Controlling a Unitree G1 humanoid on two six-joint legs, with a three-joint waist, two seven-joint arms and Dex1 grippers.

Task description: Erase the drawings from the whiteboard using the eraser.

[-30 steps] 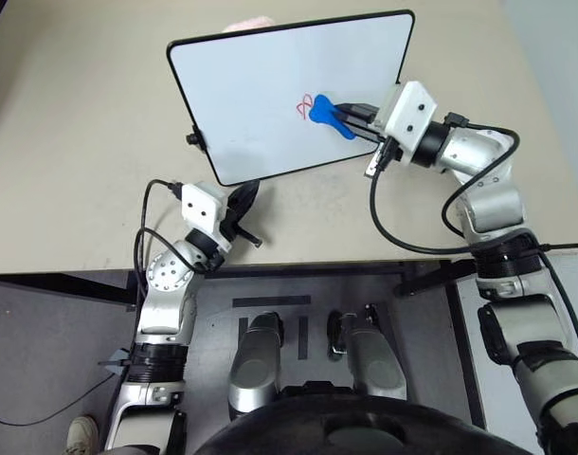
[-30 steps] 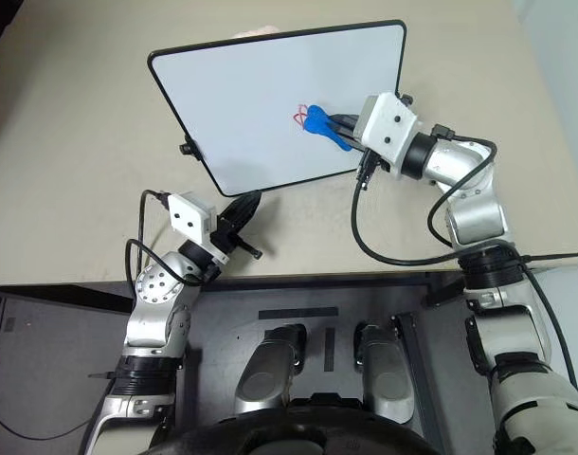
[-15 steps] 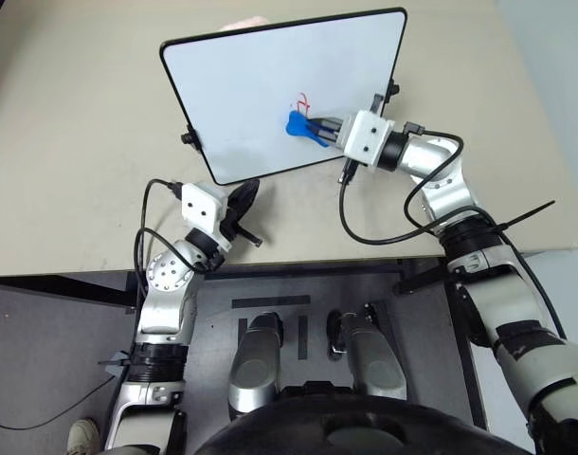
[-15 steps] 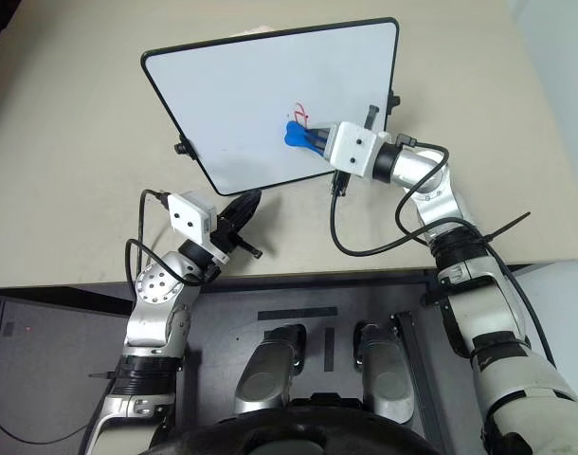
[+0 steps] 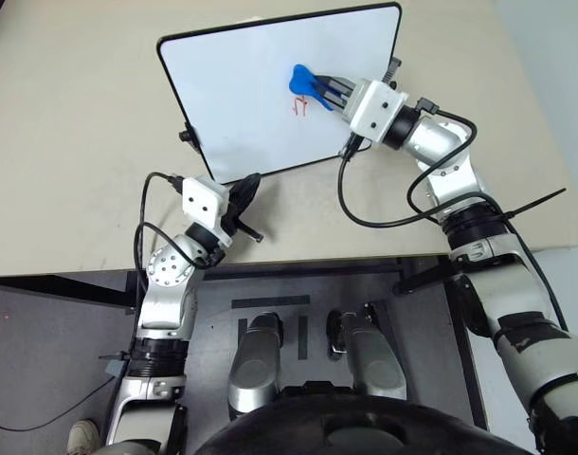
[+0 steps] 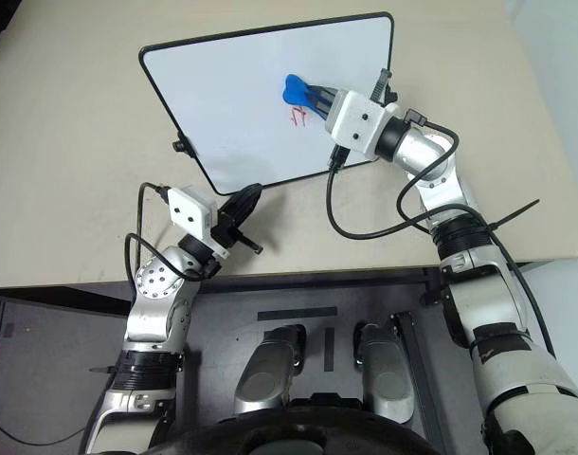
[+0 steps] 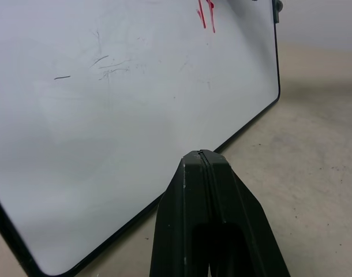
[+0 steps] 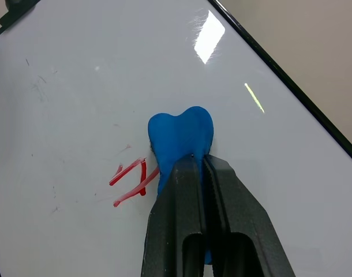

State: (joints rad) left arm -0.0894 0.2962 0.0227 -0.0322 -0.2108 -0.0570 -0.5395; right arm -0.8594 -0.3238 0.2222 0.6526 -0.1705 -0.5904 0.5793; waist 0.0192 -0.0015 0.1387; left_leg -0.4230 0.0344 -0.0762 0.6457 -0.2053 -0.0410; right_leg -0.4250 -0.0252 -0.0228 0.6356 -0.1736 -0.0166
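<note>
Worktop point(image 5: 71, 133), beige, fills the upper part of the head view. Upon it, upper centre, lies the whiteboard point(image 5: 242, 104), tilted, black-framed. The right claw point(image 5: 329, 89) reaches over the board's upper right part, its fingers pinching the blue eraser point(image 5: 302, 80), whose rounded end rests on the white surface. Just beside the eraser sit the drawings point(image 5: 300, 106), a few short red strokes. The left claw point(image 5: 246, 190), fingers pressed together, points at the board's lower edge, centre left.
</note>
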